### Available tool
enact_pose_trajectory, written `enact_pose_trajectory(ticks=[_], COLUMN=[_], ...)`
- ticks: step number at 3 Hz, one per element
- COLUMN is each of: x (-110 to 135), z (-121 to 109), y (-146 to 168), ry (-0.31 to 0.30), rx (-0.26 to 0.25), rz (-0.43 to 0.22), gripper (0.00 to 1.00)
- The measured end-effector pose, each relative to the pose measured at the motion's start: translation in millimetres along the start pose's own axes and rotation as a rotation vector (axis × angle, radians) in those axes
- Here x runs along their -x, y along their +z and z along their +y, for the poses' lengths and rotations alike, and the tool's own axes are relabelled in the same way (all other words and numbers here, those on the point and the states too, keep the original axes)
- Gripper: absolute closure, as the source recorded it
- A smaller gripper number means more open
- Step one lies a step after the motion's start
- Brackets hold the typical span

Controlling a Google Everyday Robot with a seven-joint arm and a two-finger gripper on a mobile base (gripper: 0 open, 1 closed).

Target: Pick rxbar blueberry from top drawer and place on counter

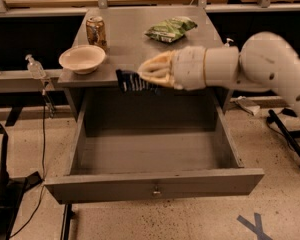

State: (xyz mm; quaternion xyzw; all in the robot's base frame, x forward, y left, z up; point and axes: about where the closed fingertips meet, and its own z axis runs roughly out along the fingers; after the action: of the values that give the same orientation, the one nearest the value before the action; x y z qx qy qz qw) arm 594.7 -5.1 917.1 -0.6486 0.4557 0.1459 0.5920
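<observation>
My gripper (pixel 146 75) is shut on the rxbar blueberry (pixel 130 82), a small dark navy wrapper with pale print. It holds the bar in the air in front of the counter's front edge, above the back of the open top drawer (pixel 155 186). The drawer is pulled out wide and its grey floor shows nothing in it. The grey counter (pixel 140 39) lies just behind and above the bar. My white arm reaches in from the right.
On the counter stand a beige bowl (pixel 82 59) at front left, a soda can (pixel 96 31) behind it and a green-and-white chip bag (pixel 170 29) at back right. A sanitizer bottle (pixel 35 67) stands on a shelf at left. Cables and a black stand lie on the floor.
</observation>
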Motion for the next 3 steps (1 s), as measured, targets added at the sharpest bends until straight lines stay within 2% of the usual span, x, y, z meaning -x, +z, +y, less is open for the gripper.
enact_pose_trajectory(ticks=[1, 2, 3], x=[5.2, -20.1, -75.9], z=[-47.1, -87.3, -133.7], y=[-11.0, -7.7, 19.5], ry=[-0.007, 0.055, 0.215], rx=[-0.014, -0.014, 0.004], rz=[0.040, 0.099, 0.195], gripper=[1.00, 1.00, 1.00])
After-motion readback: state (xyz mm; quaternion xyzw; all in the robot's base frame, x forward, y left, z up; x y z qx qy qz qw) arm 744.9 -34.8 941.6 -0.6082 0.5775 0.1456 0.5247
